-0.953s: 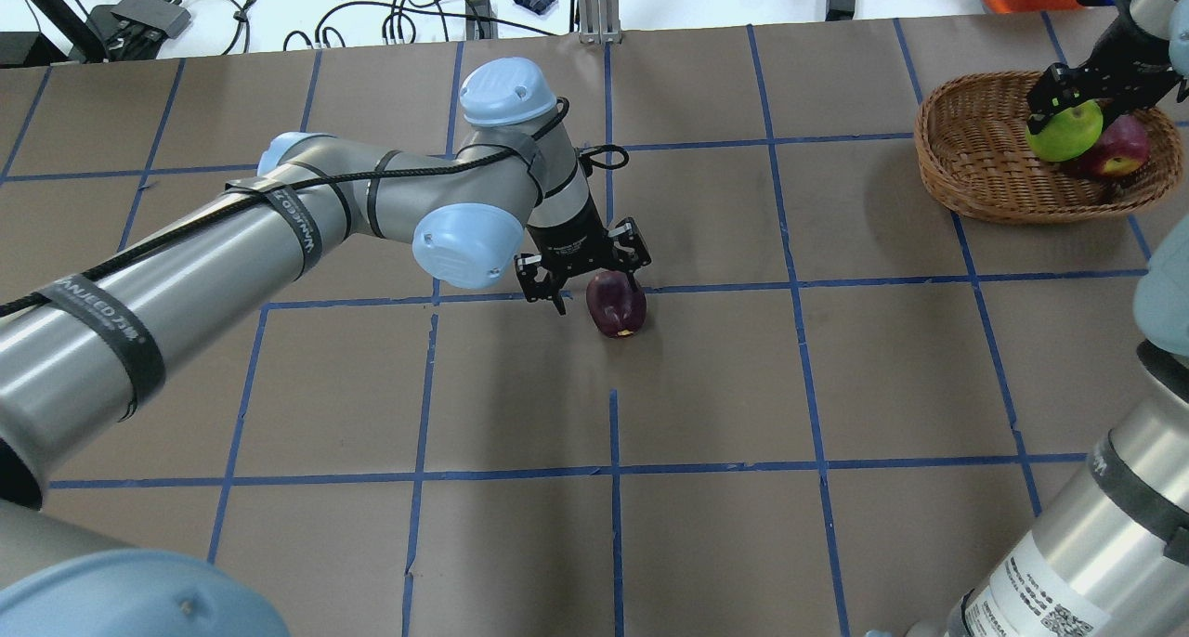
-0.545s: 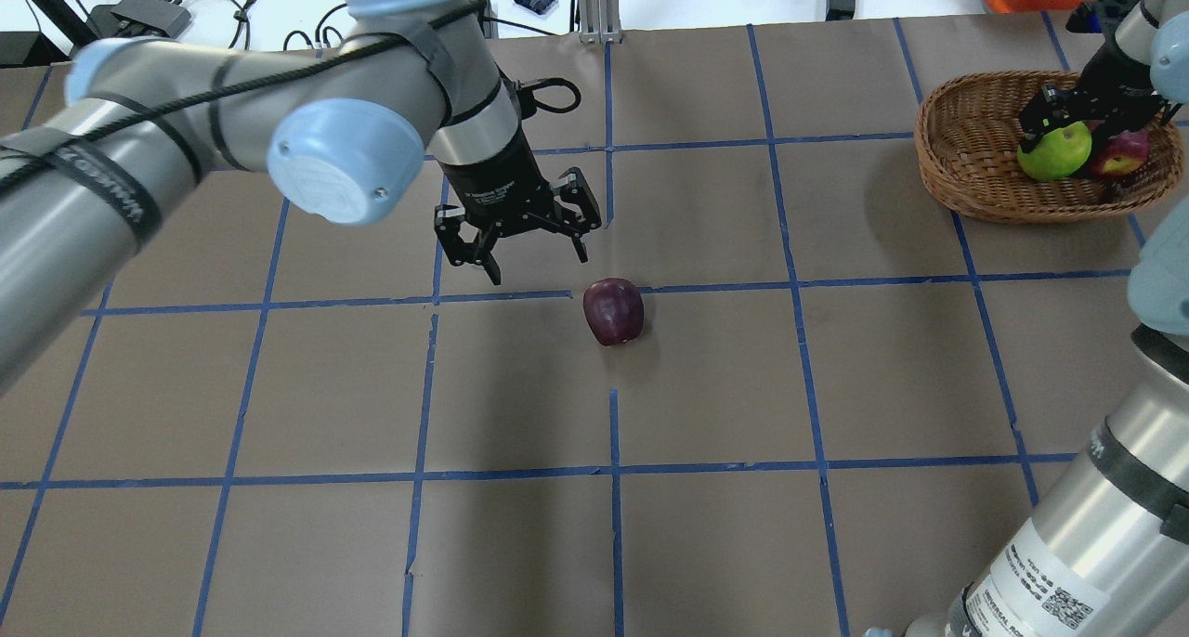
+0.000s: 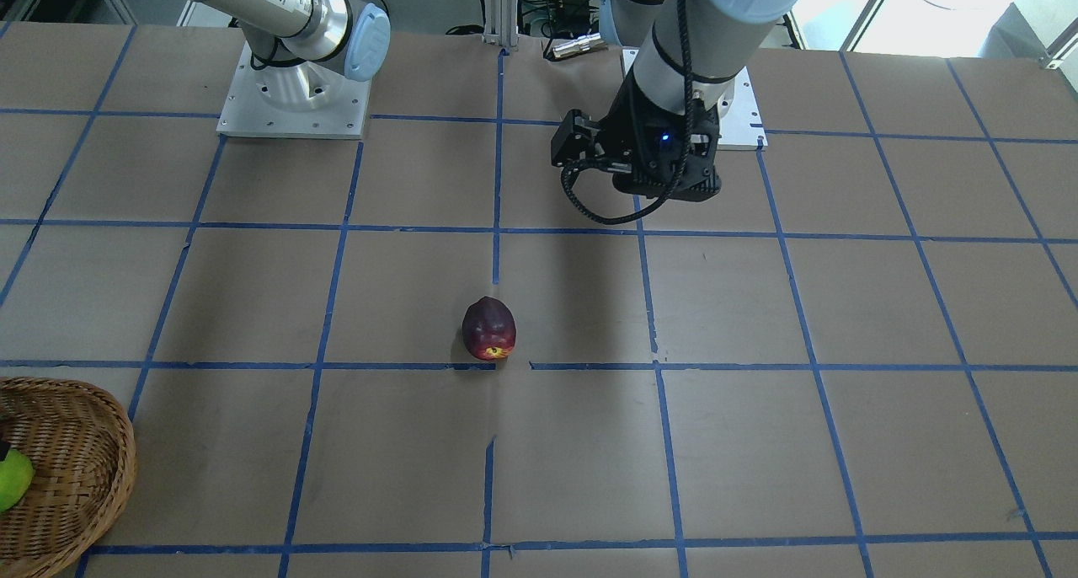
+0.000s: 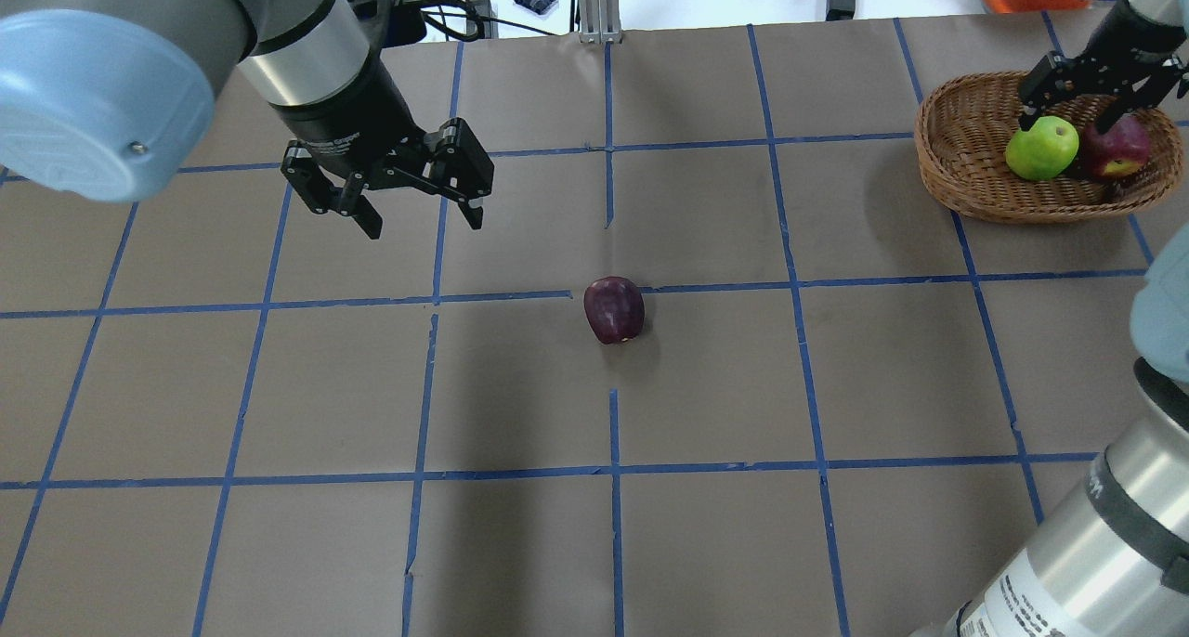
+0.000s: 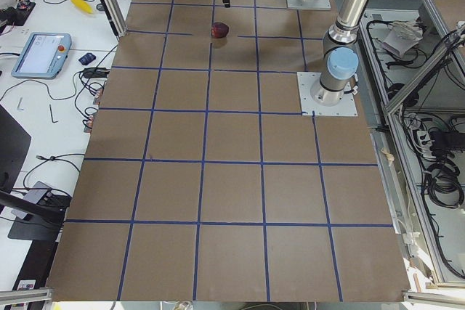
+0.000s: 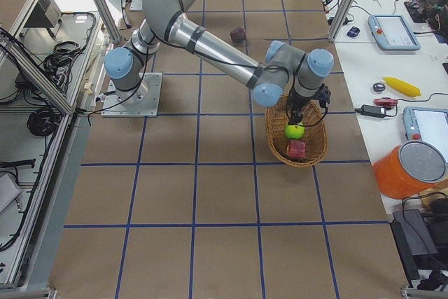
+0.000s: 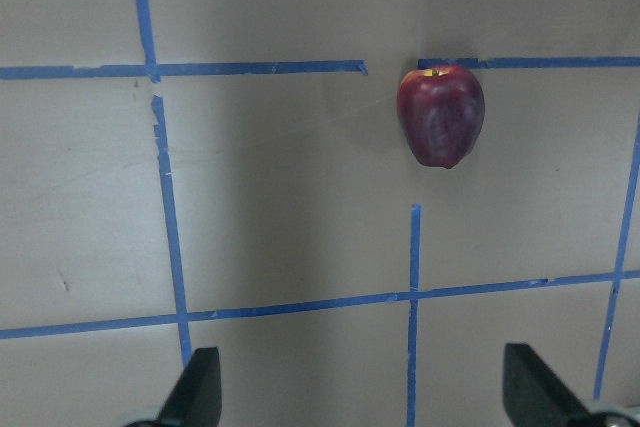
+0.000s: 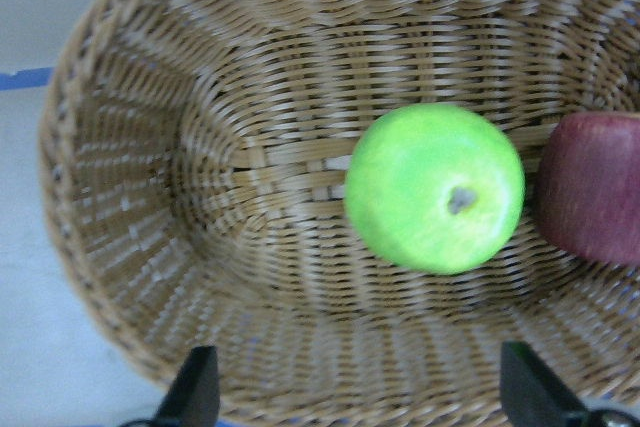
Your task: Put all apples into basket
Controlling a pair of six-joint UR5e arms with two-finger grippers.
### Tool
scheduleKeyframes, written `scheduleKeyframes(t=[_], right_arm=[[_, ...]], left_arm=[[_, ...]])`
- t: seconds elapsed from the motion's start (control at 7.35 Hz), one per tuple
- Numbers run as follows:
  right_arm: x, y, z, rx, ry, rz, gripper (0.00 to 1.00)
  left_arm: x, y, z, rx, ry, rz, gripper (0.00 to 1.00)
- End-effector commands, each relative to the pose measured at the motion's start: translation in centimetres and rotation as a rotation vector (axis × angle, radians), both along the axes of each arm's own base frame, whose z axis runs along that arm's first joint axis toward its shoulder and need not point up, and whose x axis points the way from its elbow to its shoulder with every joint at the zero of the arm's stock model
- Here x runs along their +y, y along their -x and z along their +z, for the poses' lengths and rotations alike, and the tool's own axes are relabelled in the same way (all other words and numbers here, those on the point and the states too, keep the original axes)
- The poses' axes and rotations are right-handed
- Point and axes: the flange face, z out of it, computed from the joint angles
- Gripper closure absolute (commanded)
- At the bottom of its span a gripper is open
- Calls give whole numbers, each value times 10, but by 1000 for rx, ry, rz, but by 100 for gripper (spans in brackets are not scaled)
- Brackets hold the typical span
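Rough woven wicker for the basket. Smooth, glossy skin on the green apple; duller sheen on the maroon apple. Matt brown paper over the table, crossed with blue tape. Brushed metal and pale-blue plastic on the left arm.
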Motion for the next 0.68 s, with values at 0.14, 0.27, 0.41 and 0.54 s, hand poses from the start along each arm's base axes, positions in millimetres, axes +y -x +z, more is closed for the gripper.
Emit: scheduleKeyframes(t=[0.14, 0.27, 0.41, 0.54], right_arm=[[29, -270, 45, -101, -58, 207, 0], [52, -357, 35, -81, -74, 246, 0], [73, -417, 27, -65, -58, 275, 0], [95, -456, 13, -62, -79, 308, 0]], left_arm=[[5, -31, 17, -72, 54, 11, 0], [5, -36, 23, -119, 92, 11, 0], [5, -36, 22, -125, 95, 15, 0], [5, -36, 22, -124, 94, 14, 0]])
